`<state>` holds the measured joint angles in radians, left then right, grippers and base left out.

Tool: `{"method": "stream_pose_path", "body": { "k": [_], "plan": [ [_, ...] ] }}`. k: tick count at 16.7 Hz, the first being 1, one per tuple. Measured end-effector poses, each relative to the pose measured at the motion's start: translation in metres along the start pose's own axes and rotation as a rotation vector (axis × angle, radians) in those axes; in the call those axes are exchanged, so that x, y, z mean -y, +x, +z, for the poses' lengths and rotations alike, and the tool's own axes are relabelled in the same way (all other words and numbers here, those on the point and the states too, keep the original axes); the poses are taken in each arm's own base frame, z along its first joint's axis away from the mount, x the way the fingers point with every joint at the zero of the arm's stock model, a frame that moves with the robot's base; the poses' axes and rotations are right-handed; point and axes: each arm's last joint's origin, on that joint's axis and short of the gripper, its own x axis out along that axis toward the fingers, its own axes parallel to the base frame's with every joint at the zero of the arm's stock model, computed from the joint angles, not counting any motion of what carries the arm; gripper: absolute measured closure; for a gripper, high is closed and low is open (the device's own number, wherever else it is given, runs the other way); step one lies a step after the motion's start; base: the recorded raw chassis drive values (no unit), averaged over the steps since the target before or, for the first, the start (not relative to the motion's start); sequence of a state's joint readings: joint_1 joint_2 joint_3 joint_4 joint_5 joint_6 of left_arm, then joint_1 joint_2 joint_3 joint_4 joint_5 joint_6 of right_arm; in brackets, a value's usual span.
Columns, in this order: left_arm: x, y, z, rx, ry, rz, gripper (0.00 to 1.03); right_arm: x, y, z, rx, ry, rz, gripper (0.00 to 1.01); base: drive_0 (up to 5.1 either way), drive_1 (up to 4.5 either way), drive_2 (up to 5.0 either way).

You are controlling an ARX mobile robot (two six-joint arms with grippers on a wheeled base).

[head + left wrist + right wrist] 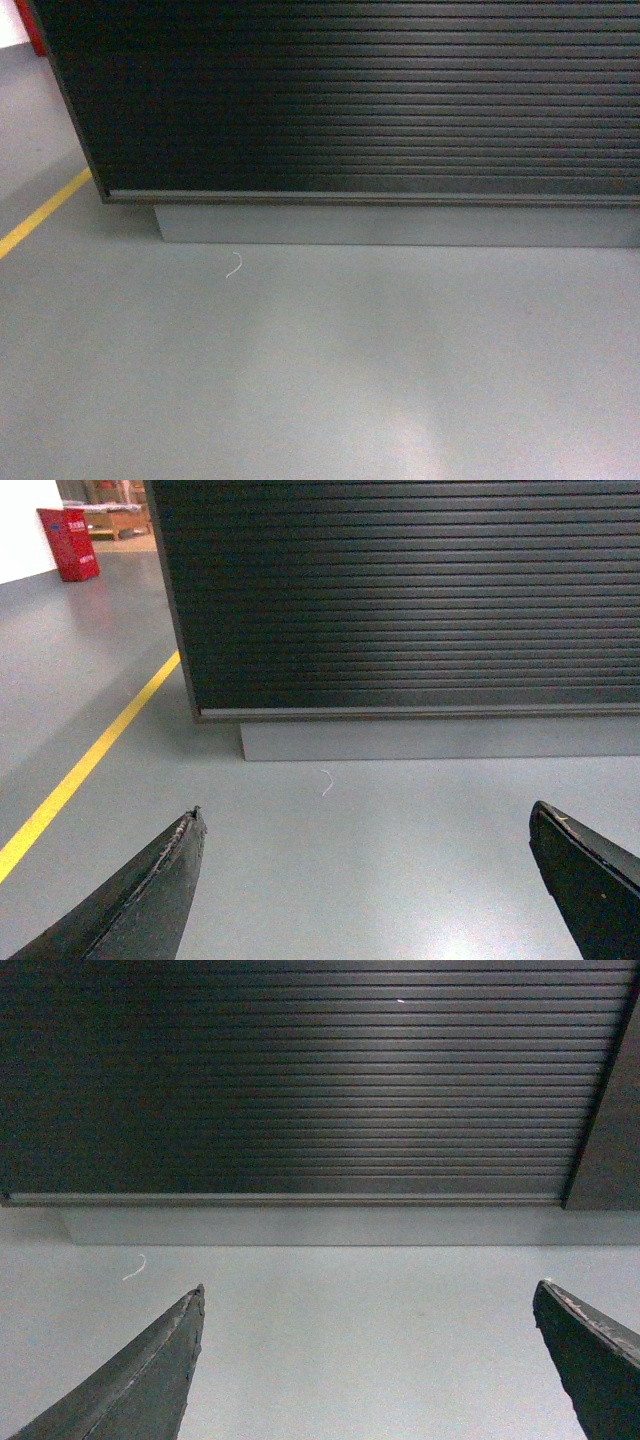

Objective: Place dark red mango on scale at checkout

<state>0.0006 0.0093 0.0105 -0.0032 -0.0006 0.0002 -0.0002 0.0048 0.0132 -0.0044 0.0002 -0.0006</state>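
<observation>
Mango and scale show in no view, so its lie cannot be told. The checkout (380, 100) runs crosswise, ribs level, above grey floor (320, 380). Left gripper (365, 880) and right gripper (365, 1360) gape wide, holding nothing.

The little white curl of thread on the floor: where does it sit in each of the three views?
Head: the white thread lies left of centre, just in front of the grey plinth.
Left wrist: near the middle, below the plinth's left end, between the open fingers.
Right wrist: far left, above the left finger.
Shared landmark: the checkout's ribbed black front.
</observation>
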Motion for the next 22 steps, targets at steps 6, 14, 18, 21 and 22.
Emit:
{"method": "stream_pose_path", "body": {
  "k": [6,14,18,21,22],
  "plan": [
    [0.0,0.0,0.0,0.0,0.0,0.0,0.05,0.0,0.0,0.0,0.0,0.0,0.0,0.03,0.1,2.93,-2.8],
    [0.0,0.0,0.0,0.0,0.0,0.0,0.05,0.0,0.0,0.0,0.0,0.0,0.0,0.03,0.1,2.96,-2.7],
    [0.0,0.0,0.0,0.0,0.0,0.0,0.05,0.0,0.0,0.0001,0.001,0.0,0.0,0.03,0.1,2.51,-2.4],
    [0.0,0.0,0.0,0.0,0.0,0.0,0.05,0.0,0.0,0.0,0.0,0.0,0.0,0.03,0.0,2.28,-2.3],
    [0.0,0.0,-0.0001,-0.001,0.0,0.0,0.05,0.0,0.0,0.0,0.0,0.0,0.0,0.03,0.0,2.32,-2.2]
  ]
}}
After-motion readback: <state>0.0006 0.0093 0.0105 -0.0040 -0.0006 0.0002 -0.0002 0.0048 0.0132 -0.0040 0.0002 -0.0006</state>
